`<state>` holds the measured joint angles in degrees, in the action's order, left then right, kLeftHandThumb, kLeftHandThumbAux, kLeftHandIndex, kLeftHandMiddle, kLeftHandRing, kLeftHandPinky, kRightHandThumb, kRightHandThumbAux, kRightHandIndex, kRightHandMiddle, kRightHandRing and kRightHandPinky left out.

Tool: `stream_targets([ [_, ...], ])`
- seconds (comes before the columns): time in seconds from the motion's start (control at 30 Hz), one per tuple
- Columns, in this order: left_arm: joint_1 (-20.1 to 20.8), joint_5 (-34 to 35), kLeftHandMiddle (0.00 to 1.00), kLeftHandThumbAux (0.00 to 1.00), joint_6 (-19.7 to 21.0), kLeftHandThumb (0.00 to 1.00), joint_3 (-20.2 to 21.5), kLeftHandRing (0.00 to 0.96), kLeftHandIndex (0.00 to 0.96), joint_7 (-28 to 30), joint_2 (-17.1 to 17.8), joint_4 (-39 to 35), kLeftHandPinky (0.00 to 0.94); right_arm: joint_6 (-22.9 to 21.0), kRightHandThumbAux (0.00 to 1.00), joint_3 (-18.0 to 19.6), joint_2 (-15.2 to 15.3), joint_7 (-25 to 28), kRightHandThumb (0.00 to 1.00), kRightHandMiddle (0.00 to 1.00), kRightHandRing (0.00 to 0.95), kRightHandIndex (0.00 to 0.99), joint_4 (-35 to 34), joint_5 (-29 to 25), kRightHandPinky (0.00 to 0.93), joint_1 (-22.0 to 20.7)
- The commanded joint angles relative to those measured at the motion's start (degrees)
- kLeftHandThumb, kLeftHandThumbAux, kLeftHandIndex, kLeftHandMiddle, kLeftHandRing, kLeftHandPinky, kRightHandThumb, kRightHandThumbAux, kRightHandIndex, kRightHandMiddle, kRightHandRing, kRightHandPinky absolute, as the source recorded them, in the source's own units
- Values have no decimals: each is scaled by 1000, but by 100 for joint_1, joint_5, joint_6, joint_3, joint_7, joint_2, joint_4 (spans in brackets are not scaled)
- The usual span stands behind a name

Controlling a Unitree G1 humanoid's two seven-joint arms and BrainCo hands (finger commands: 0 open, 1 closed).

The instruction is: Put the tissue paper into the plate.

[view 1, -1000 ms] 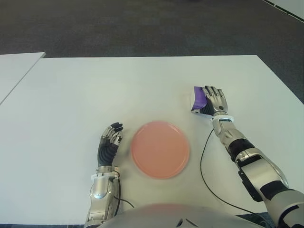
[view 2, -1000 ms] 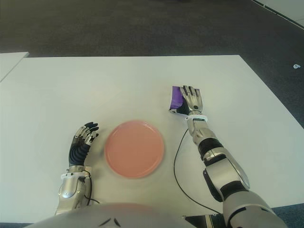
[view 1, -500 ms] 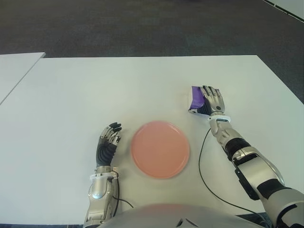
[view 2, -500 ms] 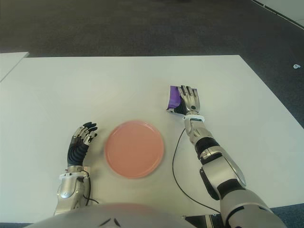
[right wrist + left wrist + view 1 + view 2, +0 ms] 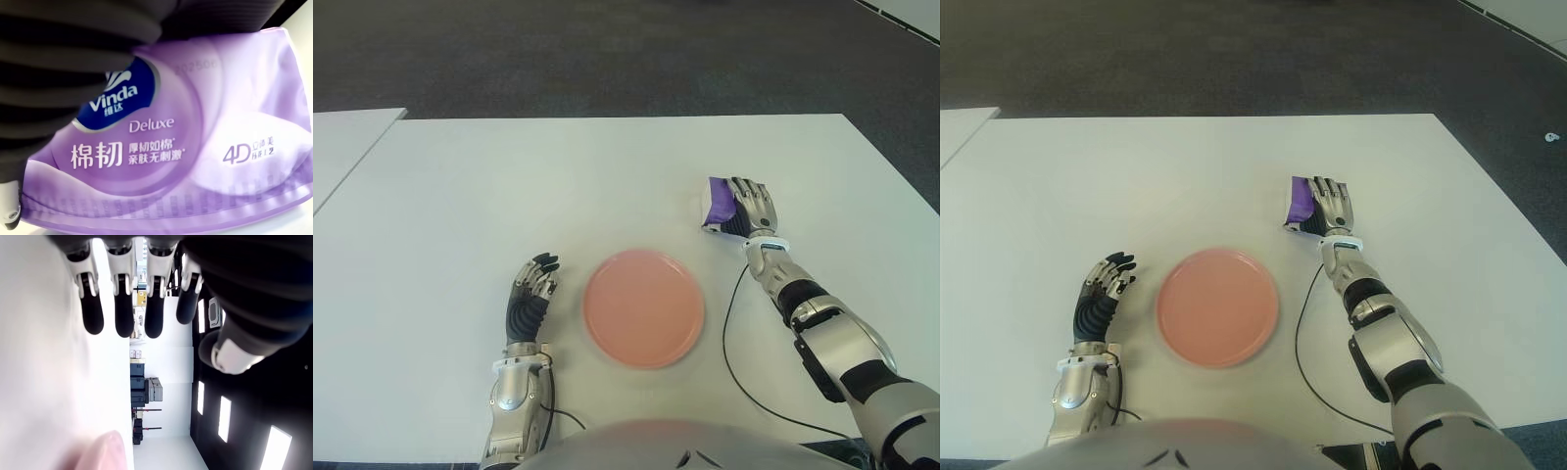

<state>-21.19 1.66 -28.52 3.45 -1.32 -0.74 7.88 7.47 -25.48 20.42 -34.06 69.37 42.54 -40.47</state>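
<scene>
Your left hand [image 5: 530,291] has barely moved since a second ago, fingers loosely extended and holding nothing, just left of the pink plate [image 5: 643,306]. Your right hand [image 5: 748,208] lies over the purple tissue pack [image 5: 718,201], fingers wrapped on it, right of and beyond the plate on the white table [image 5: 558,186]. The right wrist view gives you the pack's Vinda Deluxe label [image 5: 115,105]; the eye views don't.
</scene>
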Motion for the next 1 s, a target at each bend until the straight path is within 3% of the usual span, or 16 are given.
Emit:
stream_targets([
  [0.03, -24, 32, 281, 598, 74, 225, 2, 293, 245, 76, 19, 43, 330, 37, 561, -43, -120, 129, 500, 131, 81, 67, 305, -91, 89, 81],
  [0.57, -62, 115, 298, 602, 199, 246, 46, 311, 257, 71, -17, -123, 349, 116, 571, -152, -171, -43, 475, 162, 120, 93, 496, -45, 128, 40],
  [1.0, -149, 193, 291, 586, 242, 251, 31, 306, 253, 130, 19, -293, 342, 37, 569, -206, -380, 221, 435, 154, 123, 90, 753, -88, 134, 280],
])
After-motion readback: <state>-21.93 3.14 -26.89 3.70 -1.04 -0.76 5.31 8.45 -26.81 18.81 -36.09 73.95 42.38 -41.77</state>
